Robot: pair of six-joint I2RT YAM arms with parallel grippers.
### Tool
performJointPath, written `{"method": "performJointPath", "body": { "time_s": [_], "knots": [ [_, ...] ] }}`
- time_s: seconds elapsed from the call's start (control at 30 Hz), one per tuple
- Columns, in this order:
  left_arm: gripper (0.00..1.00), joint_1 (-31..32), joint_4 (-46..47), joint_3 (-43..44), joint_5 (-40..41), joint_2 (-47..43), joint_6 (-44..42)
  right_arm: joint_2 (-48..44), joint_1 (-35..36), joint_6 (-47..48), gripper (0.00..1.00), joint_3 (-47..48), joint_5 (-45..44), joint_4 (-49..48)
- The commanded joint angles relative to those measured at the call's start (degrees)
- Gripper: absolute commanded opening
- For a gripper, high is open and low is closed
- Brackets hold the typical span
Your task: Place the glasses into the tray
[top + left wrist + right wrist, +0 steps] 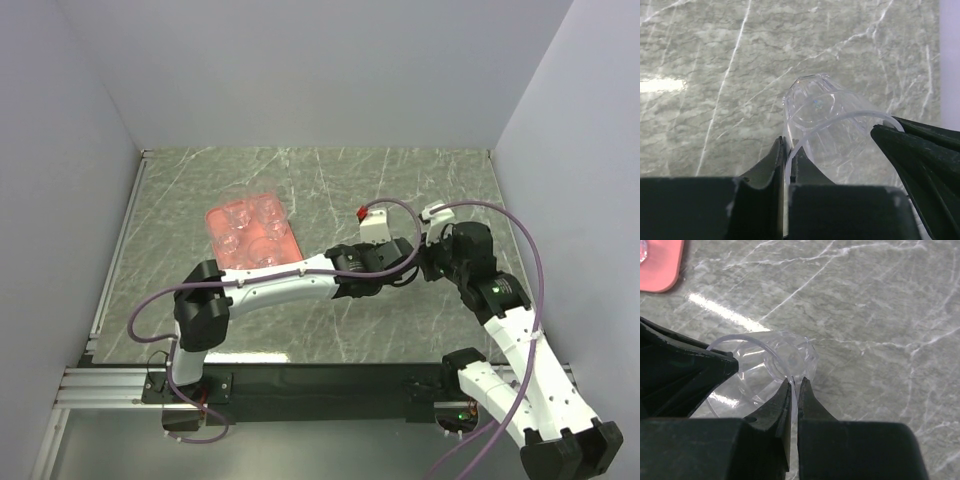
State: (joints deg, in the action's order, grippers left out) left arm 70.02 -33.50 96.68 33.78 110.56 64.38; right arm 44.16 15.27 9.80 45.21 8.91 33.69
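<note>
A: Glass (825, 120): clear, tipped on its side, seemingly lifted off the table (700, 100). It sits right of the tray (213, 218), well apart from it.

B: Who has it?

A: Both. The left gripper (788, 150) pinches the thin wall at the rim. The right gripper (796, 390) is clamped on the wall from the other side. Reads as a handover.

B: Risk?

A: Two narrow pinches on a slick wall. If one arm pulls before the other lets go, the glass may twist out or crack. If both let go, it drops onto the stone and rolls.

B: At the tray?

A: Other glasses (250, 225) crowd it. A tilted glass set down there could knock a neighbour or land on its side.
</note>
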Motion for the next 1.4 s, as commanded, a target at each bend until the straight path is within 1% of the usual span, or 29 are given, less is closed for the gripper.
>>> {"method": "performJointPath", "body": {
  "time_s": [0.0,0.03,0.07,0.1,0.13,0.2,0.23,0.27,0.3,0.33,0.43,0.53,0.63,0.67,0.7,0.77,0.87,0.97,1.07,1.1,1.2,1.23,1.27,1.37],
  "knots": [
    [0.01,-0.23,-5.09,0.62,4.01,-0.35,-1.01,-2.59,0.03,-0.67,0.0,0.4,6.47,-1.7],
    [0.0,-0.23,-4.48,0.0,4.19,-1.48,-1.27,-3.02,0.03,0.12,0.0,0.32,8.39,-1.27],
    [0.0,-0.23,-4.04,-1.74,4.28,-2.19,-1.54,-3.2,-0.32,0.74,0.03,0.32,9.28,-1.09],
    [0.0,-0.23,-3.51,-2.89,4.45,-3.15,-1.97,-3.55,-0.93,1.35,0.09,0.32,10.16,-0.74],
    [0.0,-0.23,-1.77,-4.21,4.54,-5.42,-2.24,-4.08,-1.29,2.32,0.22,0.4,11.56,-0.39],
    [0.0,-0.23,1.22,-9.57,4.19,-7.98,-4.42,-4.7,-2.34,3.46,0.35,0.75,13.23,0.32],
    [0.0,-0.32,2.98,-11.5,3.75,-10.78,-5.22,-5.13,-3.3,4.95,0.46,0.93,14.02,1.02],
    [0.0,-0.41,5.52,-14.82,3.23,-12.11,-5.93,-5.4,-3.84,5.83,0.51,1.28,16.29,1.63],
    [0.0,-0.58,6.33,-16.25,2.96,-13.26,-6.37,-5.66,-4.36,7.49,0.53,1.54,17.71,2.51],
    [0.0,-0.76,6.6,-17.4,2.78,-15.1,-6.46,-6.27,-5.85,9.69,0.59,1.81,18.77,3.65],
    [0.0,-1.46,5.29,-20.65,2.96,-17.74,-5.41,-7.33,-8.4,13.47,0.67,2.34,22.38,5.41],
    [0.0,-2.17,2.74,-23.9,3.13,-20.9,-3.13,-8.12,-11.57,14.19,0.71,0.85,22.82,4.28],
    [0.0,-3.48,0.28,-27.59,2.52,-24.5,0.82,-8.65,-14.64,13.93,0.74,-2.93,24.48,1.3],
    [0.0,-4.09,-0.6,-29.08,2.08,-25.21,2.14,-8.65,-16.65,13.93,0.74,-4.68,25.36,0.51],
    [0.0,-5.49,-1.82,-29.71,1.47,-25.83,4.85,-7.87,-17.11,14.01,0.74,-4.52,25.54,0.32],
    [0.0,-8.04,-4.73,-31.2,0.68,-27.15,7.59,-6.46,-18.16,13.4,0.74,-3.55,25.63,0.32],
    [0.0,-10.6,-5.35,-32.43,0.59,-28.73,7.96,-4.35,-18.43,13.22,0.74,-3.38,26.16,0.32],
    [0.0,-15.77,-3.25,-33.05,-1.08,-29.44,3.84,-4.69,-19.31,13.05,0.74,-3.81,26.07,-0.03],
    [0.0,-18.77,-1.75,-31.83,-3.8,-27.69,-0.47,-5.14,-20.01,12.96,0.74,-3.99,26.34,-0.21],
    [0.0,-20.08,-2.1,-31.12,-3.98,-25.77,-3.53,-5.23,-20.1,12.87,0.74,-4.08,26.42,-0.21],
    [0.0,-21.41,-4.03,-27.0,-3.55,-22.33,-10.22,-5.4,-20.54,12.96,0.74,-3.99,26.43,-0.12],
    [0.0,-21.68,-4.82,-24.72,-3.55,-19.88,-11.98,-5.4,-20.71,12.96,0.74,-3.99,26.43,-0.12],
    [0.0,-22.37,-6.3,-23.48,-3.46,-18.73,-15.22,-5.4,-20.72,12.96,0.74,-3.99,26.43,-0.12],
    [0.0,-23.34,-7.72,-19.79,-2.58,-15.3,-19.72,-5.49,-21.07,13.05,0.74,-3.99,26.51,-0.03]
  ]
}}
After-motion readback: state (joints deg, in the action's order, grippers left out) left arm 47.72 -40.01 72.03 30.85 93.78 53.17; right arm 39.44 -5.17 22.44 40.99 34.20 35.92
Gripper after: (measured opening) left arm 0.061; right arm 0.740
